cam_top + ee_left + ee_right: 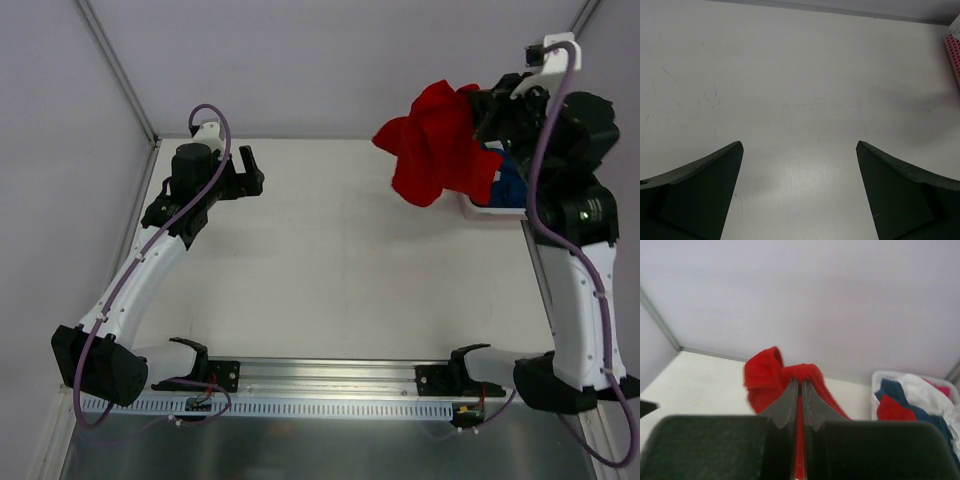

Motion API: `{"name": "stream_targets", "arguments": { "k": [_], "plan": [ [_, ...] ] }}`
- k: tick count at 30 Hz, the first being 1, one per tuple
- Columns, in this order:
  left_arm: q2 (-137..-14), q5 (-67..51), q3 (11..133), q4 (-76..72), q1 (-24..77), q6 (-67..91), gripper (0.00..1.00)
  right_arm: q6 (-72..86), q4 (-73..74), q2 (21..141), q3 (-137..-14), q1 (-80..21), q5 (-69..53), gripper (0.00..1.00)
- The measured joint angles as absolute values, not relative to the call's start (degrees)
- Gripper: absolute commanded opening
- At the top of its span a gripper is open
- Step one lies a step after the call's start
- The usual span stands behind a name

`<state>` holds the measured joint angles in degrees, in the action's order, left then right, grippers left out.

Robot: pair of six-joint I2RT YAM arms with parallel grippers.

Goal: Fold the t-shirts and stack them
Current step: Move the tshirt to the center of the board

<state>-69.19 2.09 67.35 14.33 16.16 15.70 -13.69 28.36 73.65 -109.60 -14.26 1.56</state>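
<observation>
The right jaws are clenched on a fold of the bright red cloth t-shirt point(765, 377), their two dark tips pressed together with red cloth between and below them. The shirt hangs bunched from that grip, held up near the far right corner of the white table point(330, 270). In the top view it overlaps the white plastic basket point(879, 380) at the table's right edge. Heaped loosely in the basket are a dark blue cloth shirt point(897, 390), a white cloth shirt point(922, 390) and a patch of red cloth point(892, 410). The left jaws are released, spread wide with nothing between them, hovering over bare table towards the far left corner. A perforated corner of the basket wall shows at the upper right of the left wrist view, well apart from those jaws.
</observation>
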Motion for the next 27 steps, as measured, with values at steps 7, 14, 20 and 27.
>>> {"name": "stream_targets", "arguments": {
  "k": [7, 14, 20, 27],
  "plan": [
    [-68.97, 2.11, 66.65, 14.26, 16.16, 16.05, 0.99, -14.35, 25.89, 57.04, -106.37, -18.92, -4.25, 0.00],
    [-68.36, 2.37, 66.37, 14.20, 16.16, 16.60, 0.99, -12.53, 20.21, 49.01, -99.57, -19.00, -11.60, 0.00],
    [-67.37, 3.62, 65.60, 14.02, 16.16, 17.08, 0.99, -9.43, 16.43, 46.26, -96.88, -19.00, -17.41, 0.00],
    [-67.37, 3.62, 65.60, 14.00, 16.16, 17.21, 0.99, -7.09, 15.51, 50.39, -97.17, -19.00, -19.07, 0.00]
  ]
}}
